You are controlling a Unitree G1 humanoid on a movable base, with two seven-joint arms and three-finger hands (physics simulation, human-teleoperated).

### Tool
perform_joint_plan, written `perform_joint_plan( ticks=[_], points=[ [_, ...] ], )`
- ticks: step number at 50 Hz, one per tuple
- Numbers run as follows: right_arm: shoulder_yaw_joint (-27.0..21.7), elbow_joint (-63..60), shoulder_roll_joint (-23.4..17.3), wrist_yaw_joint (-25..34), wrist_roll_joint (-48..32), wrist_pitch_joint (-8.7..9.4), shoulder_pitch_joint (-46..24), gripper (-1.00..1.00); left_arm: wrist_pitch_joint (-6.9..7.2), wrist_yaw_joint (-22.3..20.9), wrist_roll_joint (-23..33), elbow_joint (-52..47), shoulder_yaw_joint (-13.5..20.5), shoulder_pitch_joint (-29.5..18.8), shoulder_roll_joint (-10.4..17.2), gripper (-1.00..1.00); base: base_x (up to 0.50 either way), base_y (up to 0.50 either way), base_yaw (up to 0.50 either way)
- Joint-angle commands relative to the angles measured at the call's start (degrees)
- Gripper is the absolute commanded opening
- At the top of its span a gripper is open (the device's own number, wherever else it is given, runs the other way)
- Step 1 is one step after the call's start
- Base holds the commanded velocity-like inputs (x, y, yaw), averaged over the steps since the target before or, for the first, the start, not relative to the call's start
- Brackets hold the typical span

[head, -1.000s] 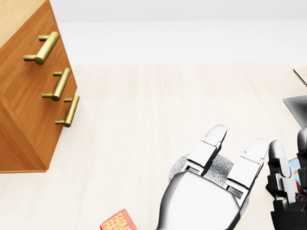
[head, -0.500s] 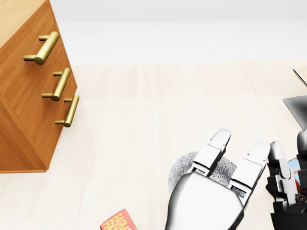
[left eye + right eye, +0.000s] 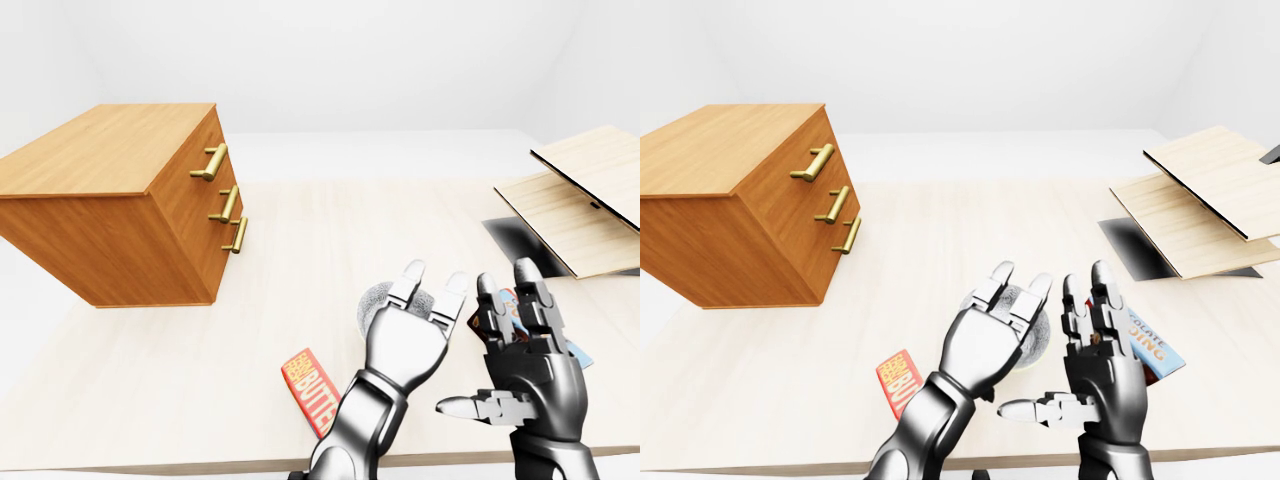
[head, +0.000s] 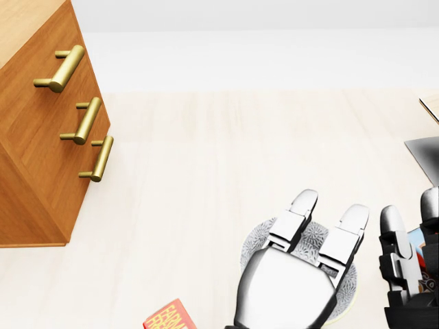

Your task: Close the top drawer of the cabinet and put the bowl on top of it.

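The left hand (image 4: 288,284) is reaching palm-down over the grey patterned bowl (image 4: 252,238) at 5 o'clock in the head view, fingers extended, released. The right hand (image 3: 525,368) at its 3 o'clock is standing open, fingers splayed upward. The cabinet (image 3: 120,205) is sitting well apart at 10 o'clock

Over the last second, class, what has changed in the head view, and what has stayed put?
The left hand slid slightly toward the bottom of the head view, fingers open over the bowl, gripping nothing. The right hand barely shifted. Bowl, cabinet, red packet and camera stayed put.
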Motion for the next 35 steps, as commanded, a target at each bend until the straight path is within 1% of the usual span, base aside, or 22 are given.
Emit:
perform_joint_plan(
  ticks=[1, 8, 19, 20, 25, 35],
  points=[
    [0.6, 0.0, -0.1, -0.2, -0.3, 0.00, 0.3, 1.00, 0.00, 1.3, -0.2, 2.3, 0.5, 0.4, 0.6, 1.00, 0.00, 0.00, 0.00],
    [1.0, 0.4, -0.3, -0.3, -0.3, 0.00, 0.5, 1.00, 0.00, 0.8, 0.4, 2.6, 0.5, 0.4, 0.7, 1.00, 0.00, 0.00, 0.00],
    [1.3, 0.7, -0.6, -0.6, -0.4, 0.00, 0.6, 1.00, 0.00, 1.6, -0.1, 5.1, 1.3, 0.2, 0.5, 1.00, 0.00, 0.00, 0.00],
    [1.2, 0.6, -0.7, -0.5, -0.2, 0.00, 0.7, 1.00, 0.00, 2.5, -0.2, 6.9, 1.3, 0.1, 0.4, 1.00, 0.00, 0.00, 0.00],
    [1.0, 0.7, -0.7, -0.3, 0.1, 0.00, 0.7, 1.00, 0.00, 2.8, -0.1, 7.6, 1.5, 0.0, 0.2, 1.00, 0.00, 0.00, 0.00],
    [0.9, 0.8, -0.4, 0.1, 0.2, 0.00, 1.1, 1.00, 0.00, 2.9, 0.3, 8.9, 1.0, 0.5, 0.4, 1.00, 0.00, 0.00, 0.00]
  ],
)
